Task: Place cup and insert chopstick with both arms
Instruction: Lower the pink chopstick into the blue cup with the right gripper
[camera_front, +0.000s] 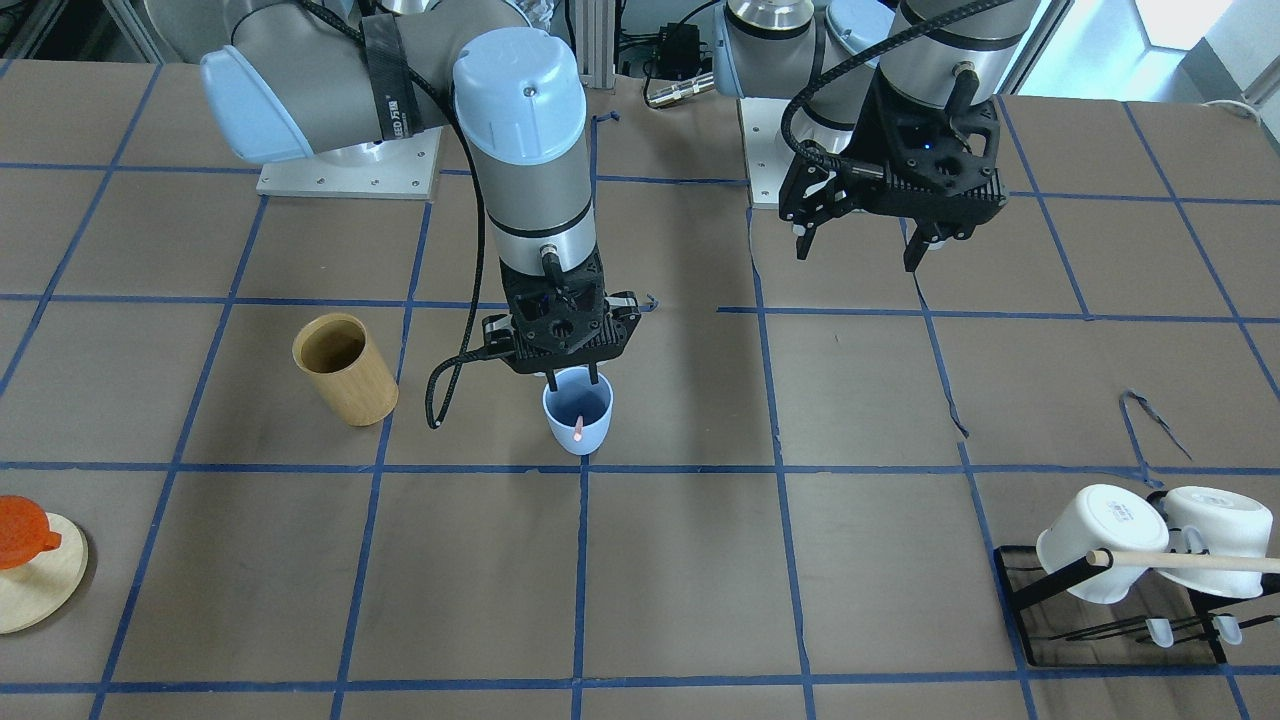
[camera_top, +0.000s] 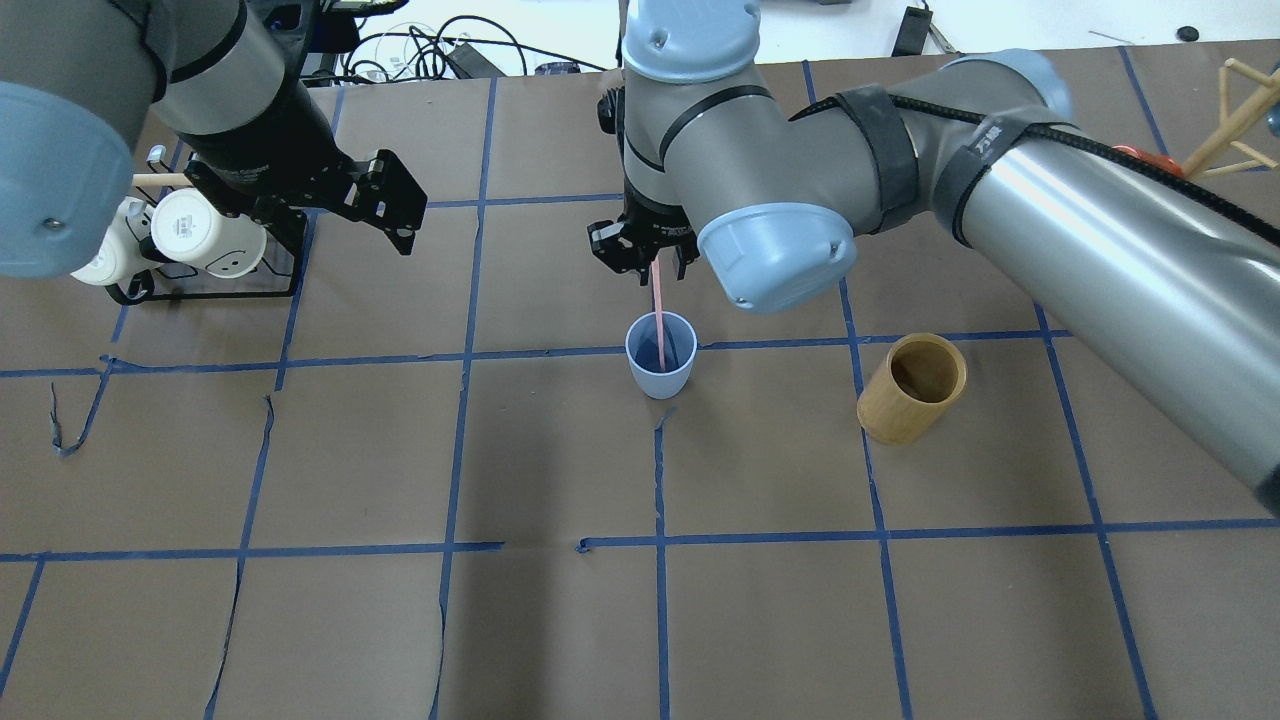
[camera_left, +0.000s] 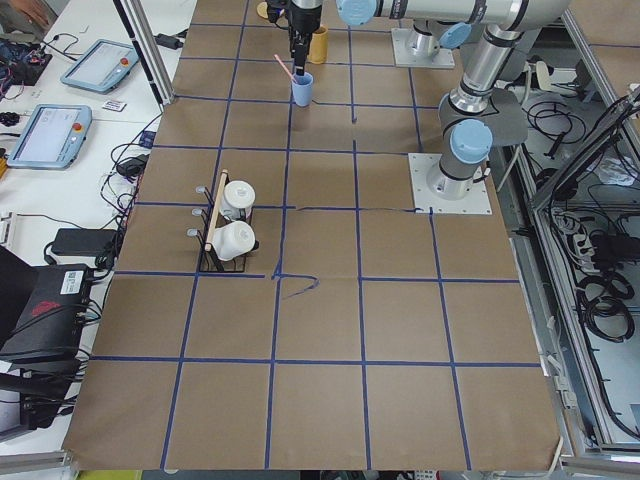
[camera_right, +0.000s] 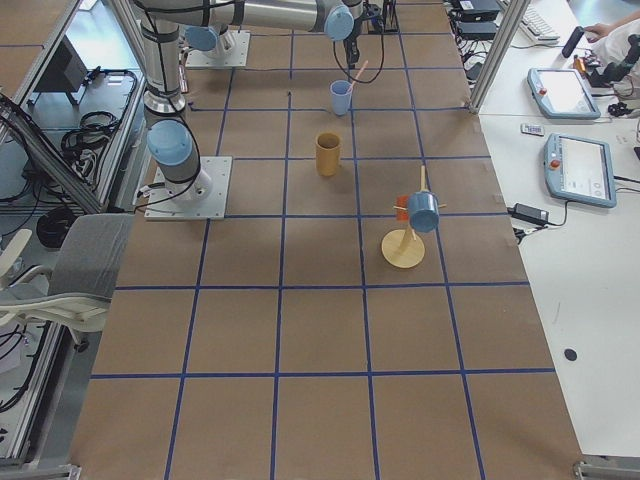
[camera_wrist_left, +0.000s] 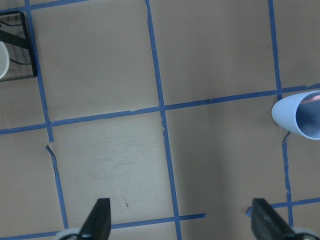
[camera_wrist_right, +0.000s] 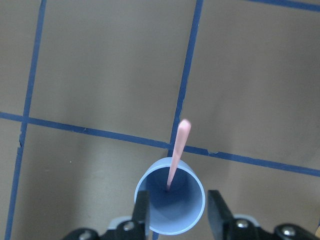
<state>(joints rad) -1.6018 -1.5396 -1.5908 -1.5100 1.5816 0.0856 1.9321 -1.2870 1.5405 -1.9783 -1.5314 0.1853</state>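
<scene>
On the bench (camera_front: 700, 580), the left arm's fingers (camera_wrist_left: 100, 217) hang spread and empty, well apart from the upright blue cup (camera_top: 660, 378). The right arm's fingers (camera_wrist_right: 142, 212) are parted over its rim, and the pink chopstick (camera_wrist_right: 177, 150) leans inside, seemingly free of them. Insertion looks done, so next comes a straight lift clear.

Robotics lab, tape-gridded table (camera_front: 680, 580), teach pendants (camera_right: 580, 168)

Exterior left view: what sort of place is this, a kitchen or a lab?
Most likely a robotics lab workcell: two robot arms bolted onto a table gridded with blue tape, teach pendants alongside, and loose cables behind the robot.
</scene>
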